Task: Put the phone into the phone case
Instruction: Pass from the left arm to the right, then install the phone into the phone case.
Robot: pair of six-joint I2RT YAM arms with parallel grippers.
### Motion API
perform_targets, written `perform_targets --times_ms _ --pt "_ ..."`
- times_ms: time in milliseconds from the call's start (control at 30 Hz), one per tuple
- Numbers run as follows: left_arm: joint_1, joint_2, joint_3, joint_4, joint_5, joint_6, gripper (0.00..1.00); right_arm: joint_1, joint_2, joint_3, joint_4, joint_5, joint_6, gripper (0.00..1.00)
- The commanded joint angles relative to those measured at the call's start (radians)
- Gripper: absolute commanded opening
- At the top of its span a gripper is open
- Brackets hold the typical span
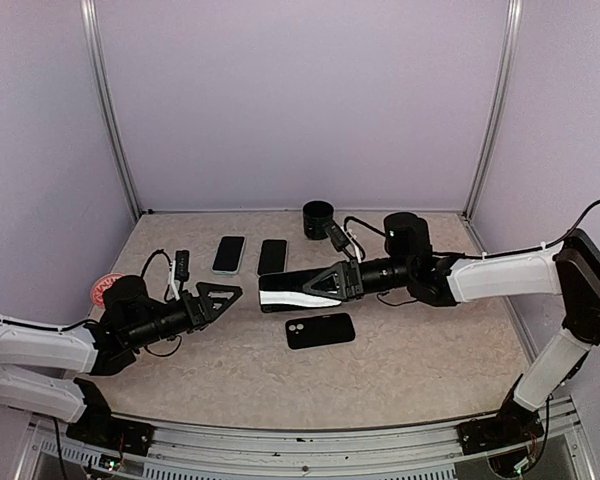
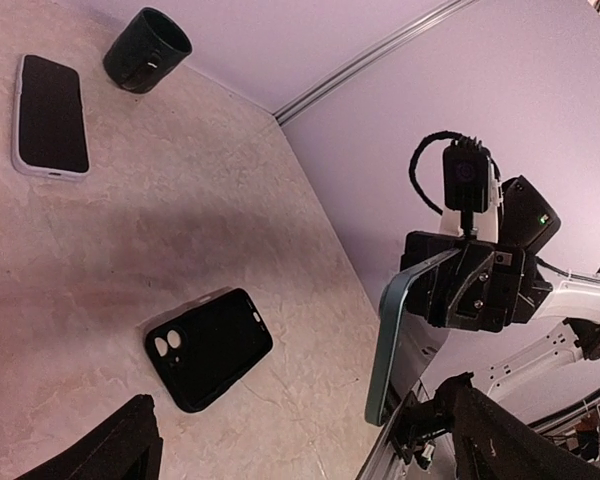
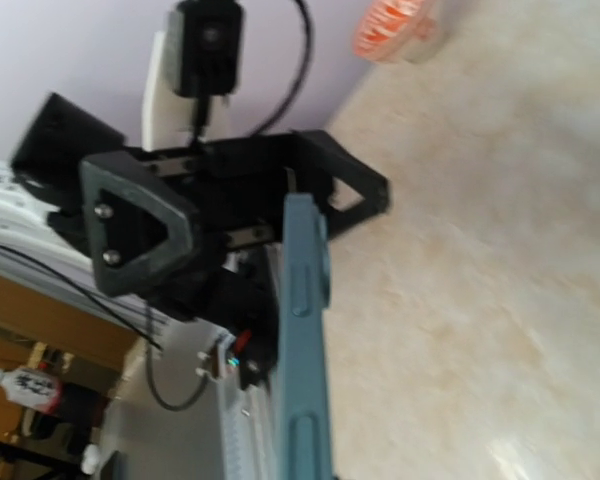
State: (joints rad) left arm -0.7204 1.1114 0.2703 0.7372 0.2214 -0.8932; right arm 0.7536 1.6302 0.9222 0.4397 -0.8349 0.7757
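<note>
Left claw [image 1: 230, 297] is spread wide open with nothing in it, tips just short of the phone [image 1: 285, 294]. I can see the phone up off the worktop [image 1: 430, 350], turned on edge, with the right claw [image 1: 322, 284] clamped tight on its right end. The phone case [image 1: 320, 330] lies flat on the worktop just nearside of the phone. Back row: pale-rimmed handset [image 1: 229, 254], dark handset [image 1: 272, 257], black cup [image 1: 318, 218].
</note>
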Motion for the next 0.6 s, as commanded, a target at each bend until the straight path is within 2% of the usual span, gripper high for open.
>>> perform_targets --times_ms 0,167,267,433,500,567 --pt "0.004 0.039 0.017 -0.024 -0.011 0.012 0.99 -0.040 -0.044 0.032 -0.197 0.018 -0.079 0.00" --pt "0.001 0.113 0.037 -0.008 0.004 0.001 0.99 -0.073 -0.011 0.025 -0.234 -0.066 -0.059 0.00" --pt "0.000 0.159 0.057 -0.017 0.008 0.001 0.99 -0.078 0.012 0.027 -0.265 -0.063 -0.064 0.00" --pt "-0.001 0.226 0.073 0.015 0.011 -0.014 0.99 -0.103 0.114 0.107 -0.428 -0.084 -0.065 0.00" --pt "-0.001 0.263 0.086 0.018 0.015 -0.025 0.99 -0.122 0.180 0.113 -0.420 -0.170 -0.019 0.00" --pt "-0.003 0.294 0.101 0.020 0.019 -0.032 0.99 -0.125 0.212 0.111 -0.405 -0.173 -0.012 0.00"
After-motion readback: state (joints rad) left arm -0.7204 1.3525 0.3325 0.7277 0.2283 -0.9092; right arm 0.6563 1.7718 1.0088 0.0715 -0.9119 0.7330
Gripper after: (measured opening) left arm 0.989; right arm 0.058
